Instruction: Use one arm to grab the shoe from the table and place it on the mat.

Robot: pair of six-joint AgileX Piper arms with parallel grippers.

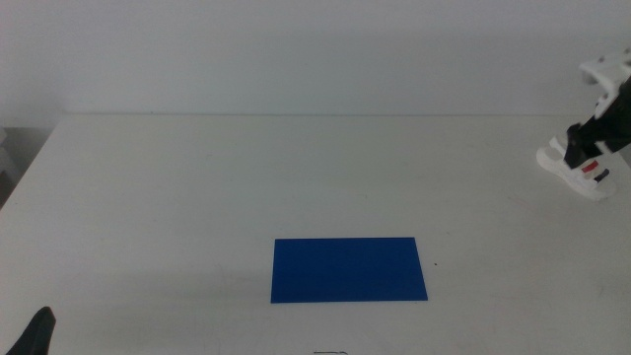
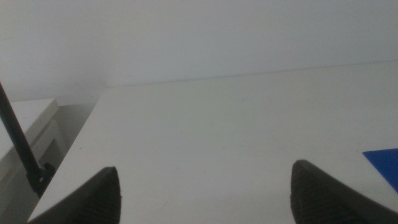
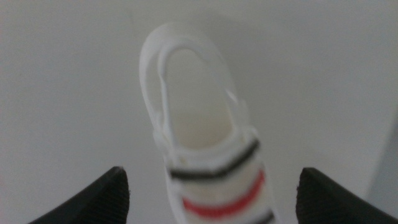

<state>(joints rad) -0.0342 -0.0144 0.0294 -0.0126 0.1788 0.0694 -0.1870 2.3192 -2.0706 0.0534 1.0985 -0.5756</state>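
Right arm [image 1: 606,104]: white housing above, black body below. Right gripper [image 3: 211,196] – two dark jaws with rounded tips, matte. Left gripper [image 2: 205,193] – the same dark, rounded jaws, finely textured; in the middle view only a black tip shows

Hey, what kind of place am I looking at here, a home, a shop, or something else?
Probably a robot test bench or lab, not a home: a plain white table against a blank wall, bare except for a blue mat and one small shoe, with the right gripper over the shoe.

Shoe [image 3: 208,155] blurred — toe cut off by edge.
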